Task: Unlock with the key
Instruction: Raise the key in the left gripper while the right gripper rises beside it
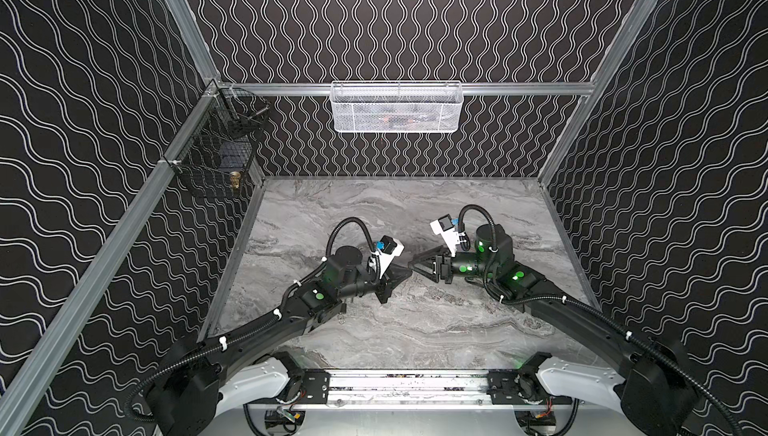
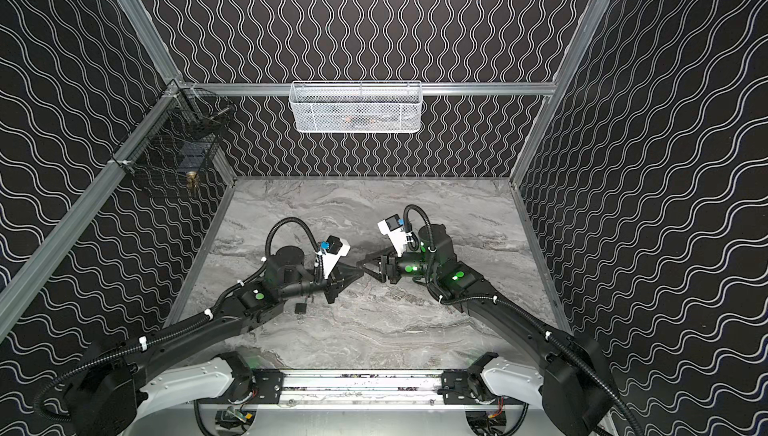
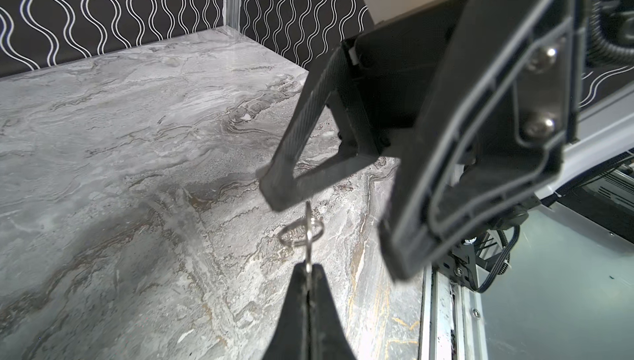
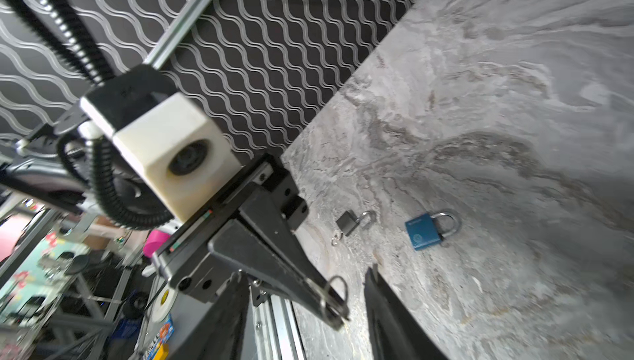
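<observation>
Left gripper is pinched together on a thin silver key, with a key ring threaded on it. In both top views the right gripper meets it tip to tip from 3 o'clock. Its jaws are apart on either side of the key's end, and contact cannot be told. On the marble table, a small dark padlock lies at 8 o'clock of the left gripper. A blue padlock lies flat near the dark one. A white mesh basket hangs at 12 o'clock and a black wire basket at 10 o'clock.
</observation>
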Robot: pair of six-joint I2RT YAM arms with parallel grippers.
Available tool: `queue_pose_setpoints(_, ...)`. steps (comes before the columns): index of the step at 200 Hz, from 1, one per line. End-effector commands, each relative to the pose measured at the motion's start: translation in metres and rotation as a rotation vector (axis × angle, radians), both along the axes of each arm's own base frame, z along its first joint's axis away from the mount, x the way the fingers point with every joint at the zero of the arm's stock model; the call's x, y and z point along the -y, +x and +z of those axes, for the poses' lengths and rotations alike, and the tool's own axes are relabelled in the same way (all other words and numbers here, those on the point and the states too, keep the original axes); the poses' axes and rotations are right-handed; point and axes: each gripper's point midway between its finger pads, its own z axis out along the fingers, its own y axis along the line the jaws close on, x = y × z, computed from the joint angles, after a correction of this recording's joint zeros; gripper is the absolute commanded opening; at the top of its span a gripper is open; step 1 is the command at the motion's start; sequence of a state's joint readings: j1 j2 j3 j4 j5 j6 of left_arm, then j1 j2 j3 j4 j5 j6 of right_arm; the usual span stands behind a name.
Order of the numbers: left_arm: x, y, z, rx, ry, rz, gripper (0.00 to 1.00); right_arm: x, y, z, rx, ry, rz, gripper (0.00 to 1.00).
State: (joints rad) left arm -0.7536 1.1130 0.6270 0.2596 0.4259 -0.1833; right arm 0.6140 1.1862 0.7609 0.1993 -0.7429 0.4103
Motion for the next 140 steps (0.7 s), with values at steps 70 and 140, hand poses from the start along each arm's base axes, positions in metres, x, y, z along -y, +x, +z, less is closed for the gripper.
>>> queue_pose_setpoints(70,0.0033,0.0,0.0124,0.037,-0.028,-0.054,0.0,-0.0043,-0.0056,0.0083,0.061,0.076,0.104,0.29)
queue_pose_setpoints(140,0.0051,0.0001,0.0128,0.025,-0.037,-0.069,0.0,0.0,-0.0006,0.0091,0.058,0.078,0.08,0.09)
